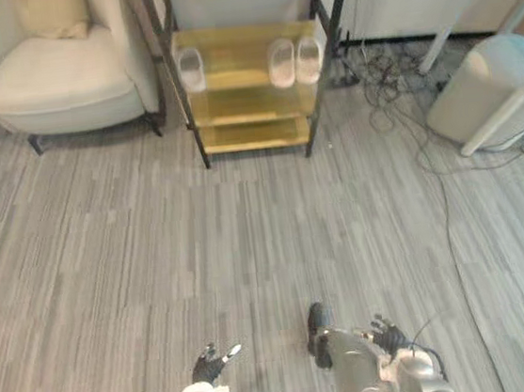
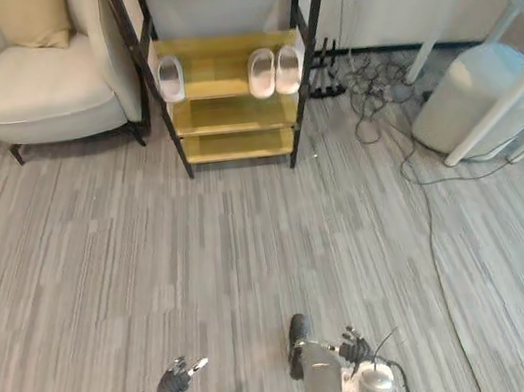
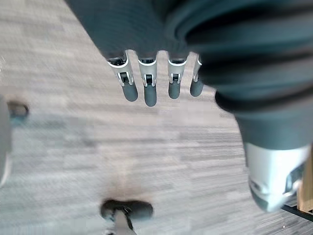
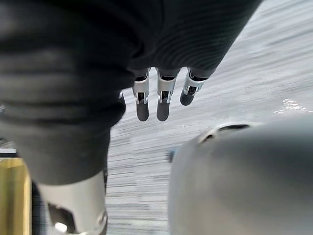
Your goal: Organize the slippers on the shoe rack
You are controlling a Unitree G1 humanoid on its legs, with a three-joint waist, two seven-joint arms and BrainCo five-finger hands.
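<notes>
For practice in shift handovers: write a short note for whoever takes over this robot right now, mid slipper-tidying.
Both open and empty: left hand, right hand, held low, well back from the shoe rack.
On one shelf: a pair side by side at its right end, a single slipper at its left end.
Left to do, probably: walk up and set the single slipper beside the pair.

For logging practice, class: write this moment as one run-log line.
shoe rack: ahead, across floor | left hand: open, empty | right hand: open, empty | lone slipper: shelf left | slipper pair: same shelf, right
</notes>
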